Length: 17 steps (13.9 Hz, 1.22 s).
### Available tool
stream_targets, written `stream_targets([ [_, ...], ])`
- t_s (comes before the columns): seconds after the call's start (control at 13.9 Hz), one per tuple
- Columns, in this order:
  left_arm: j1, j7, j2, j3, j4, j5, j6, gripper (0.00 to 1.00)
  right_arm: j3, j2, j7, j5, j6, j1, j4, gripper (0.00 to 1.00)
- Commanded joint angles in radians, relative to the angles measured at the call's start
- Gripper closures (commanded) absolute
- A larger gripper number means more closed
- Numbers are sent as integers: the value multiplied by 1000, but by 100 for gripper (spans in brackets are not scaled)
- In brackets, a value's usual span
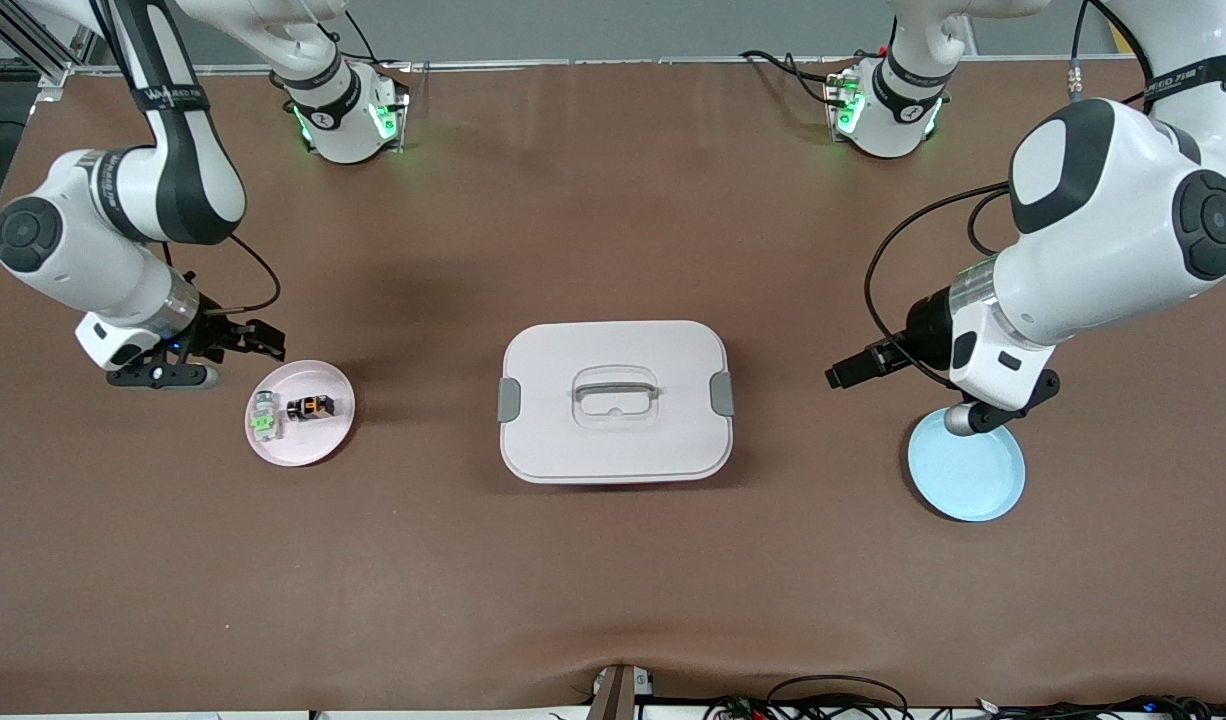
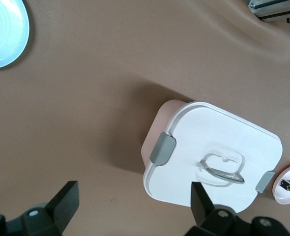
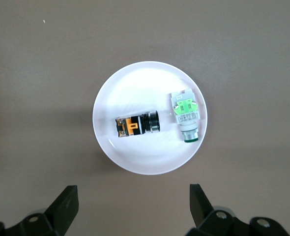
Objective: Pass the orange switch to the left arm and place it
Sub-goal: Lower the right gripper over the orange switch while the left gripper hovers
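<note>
Nothing's moved yet: your orange switch [image 1: 310, 408] lies on the pink plate [image 1: 323, 445], toward the right arm's end from the box [image 1: 615, 402]. Right gripper [image 1: 241, 338] hovers by that plate, left gripper [image 1: 853, 368] beside the box, both wide open and empty.

Two white Franka arms bend down from their bases toward opposite ends of the table. The right gripper [image 1: 241, 340] hangs low at the right arm's end, fingers [image 3: 66, 206] spread wide apart. The left gripper [image 1: 853, 368] hangs higher at the left arm's end, fingers [image 2: 66, 204] equally wide.
</note>
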Motion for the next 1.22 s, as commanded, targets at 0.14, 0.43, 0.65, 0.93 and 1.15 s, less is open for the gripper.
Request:
stream_targets([
  [0.14, 11, -14, -3, 1, 8, 4, -16, 0, -3, 75, 1, 11, 87, 20, -3, 0],
  [0.43, 17, 0, 0, 1, 10, 6, -16, 0, -3, 163, 1, 11, 179, 22, -2, 0],
  [0.65, 19, 0, -2, 1, 10, 6, -17, 0, -3, 212, 1, 9, 239, 25, 0, 0],
  [0.93, 19, 0, -2, 1, 8, 6, -19, 0, -3, 263, 1, 9, 288, 28, 12, 0],
  [1.15, 22, 1, -5, 5, 11, 6, -20, 0, -3, 295, 1, 9, 338, 31, 14, 0],
])
